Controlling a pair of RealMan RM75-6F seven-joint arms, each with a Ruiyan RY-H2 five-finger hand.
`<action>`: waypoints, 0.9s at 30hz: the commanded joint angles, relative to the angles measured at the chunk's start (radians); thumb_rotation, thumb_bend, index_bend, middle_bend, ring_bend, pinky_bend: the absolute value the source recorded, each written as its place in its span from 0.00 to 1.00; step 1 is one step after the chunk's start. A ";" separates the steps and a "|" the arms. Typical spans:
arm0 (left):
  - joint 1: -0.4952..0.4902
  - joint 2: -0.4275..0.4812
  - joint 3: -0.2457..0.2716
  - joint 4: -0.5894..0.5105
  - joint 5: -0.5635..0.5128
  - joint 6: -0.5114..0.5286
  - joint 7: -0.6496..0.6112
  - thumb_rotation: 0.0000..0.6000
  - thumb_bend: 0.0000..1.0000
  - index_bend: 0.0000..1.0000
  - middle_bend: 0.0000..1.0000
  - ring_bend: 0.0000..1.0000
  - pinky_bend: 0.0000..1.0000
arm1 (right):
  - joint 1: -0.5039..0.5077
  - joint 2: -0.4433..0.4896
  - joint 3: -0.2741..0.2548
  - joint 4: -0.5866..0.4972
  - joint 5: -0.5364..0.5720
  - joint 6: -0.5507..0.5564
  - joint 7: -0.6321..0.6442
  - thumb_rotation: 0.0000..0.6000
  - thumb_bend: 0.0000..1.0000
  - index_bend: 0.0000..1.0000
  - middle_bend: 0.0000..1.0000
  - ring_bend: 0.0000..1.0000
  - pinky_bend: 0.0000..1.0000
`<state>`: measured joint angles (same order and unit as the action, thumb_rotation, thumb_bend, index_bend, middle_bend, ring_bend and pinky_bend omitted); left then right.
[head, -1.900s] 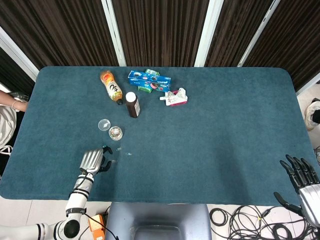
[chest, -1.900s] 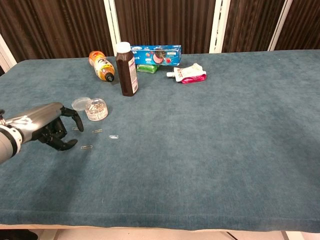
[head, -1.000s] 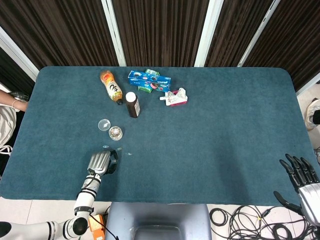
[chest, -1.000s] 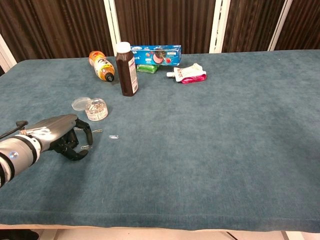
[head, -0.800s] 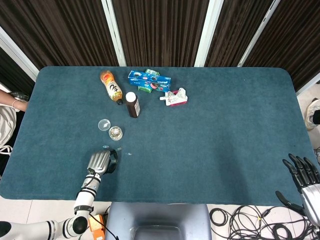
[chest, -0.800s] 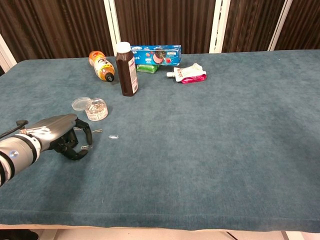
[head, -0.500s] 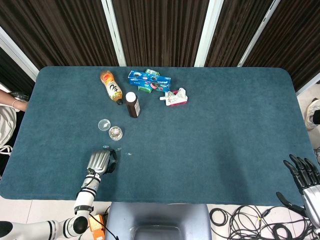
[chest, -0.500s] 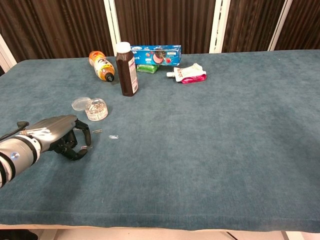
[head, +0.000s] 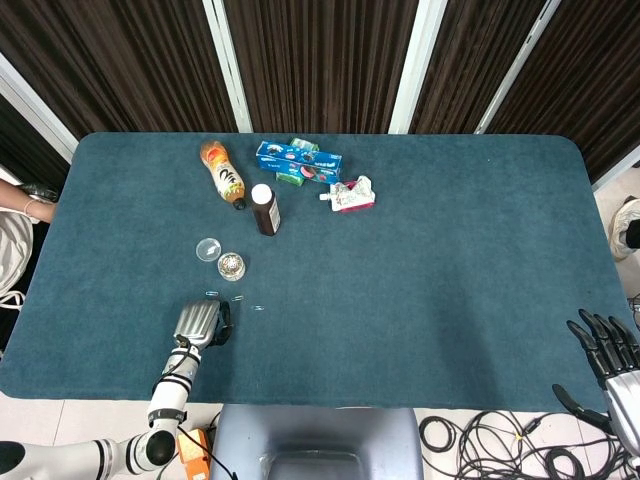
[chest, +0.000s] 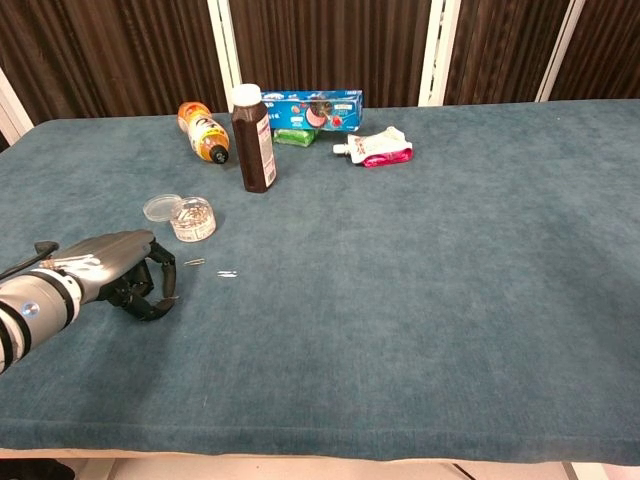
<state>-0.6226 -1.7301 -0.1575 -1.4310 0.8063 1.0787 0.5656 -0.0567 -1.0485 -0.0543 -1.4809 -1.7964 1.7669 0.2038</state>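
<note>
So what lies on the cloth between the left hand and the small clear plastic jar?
In the chest view, only bare blue cloth separates the left hand from the small clear plastic jar. Two small metal clips lie just right of that stretch.

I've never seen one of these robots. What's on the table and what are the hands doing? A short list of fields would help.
Left hand: left hand low on the table, fingers curled; whether it holds a clip is hidden
Near it: three paper clips, small clear jar and its lid
Right hand: right hand off the table's edge, fingers spread, holding nothing
Back of table: brown bottle upright, orange bottle lying down, blue box, pink pouch
</note>
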 joint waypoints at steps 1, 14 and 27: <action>-0.001 0.006 0.001 -0.008 -0.005 -0.002 0.006 1.00 0.39 0.66 1.00 1.00 1.00 | 0.000 0.000 0.000 0.000 0.000 0.000 -0.001 1.00 0.18 0.00 0.00 0.00 0.02; 0.010 0.079 -0.019 -0.072 0.053 0.018 -0.050 1.00 0.56 0.67 1.00 1.00 1.00 | -0.007 0.001 0.001 0.004 0.002 0.014 0.014 1.00 0.18 0.00 0.00 0.00 0.02; -0.117 0.021 -0.194 0.143 0.046 -0.063 -0.181 1.00 0.56 0.67 1.00 1.00 1.00 | -0.008 0.001 0.008 0.014 0.007 0.024 0.033 1.00 0.18 0.00 0.00 0.00 0.02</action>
<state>-0.6982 -1.6733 -0.3155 -1.3504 0.8715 1.0499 0.4034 -0.0652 -1.0472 -0.0467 -1.4669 -1.7896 1.7907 0.2366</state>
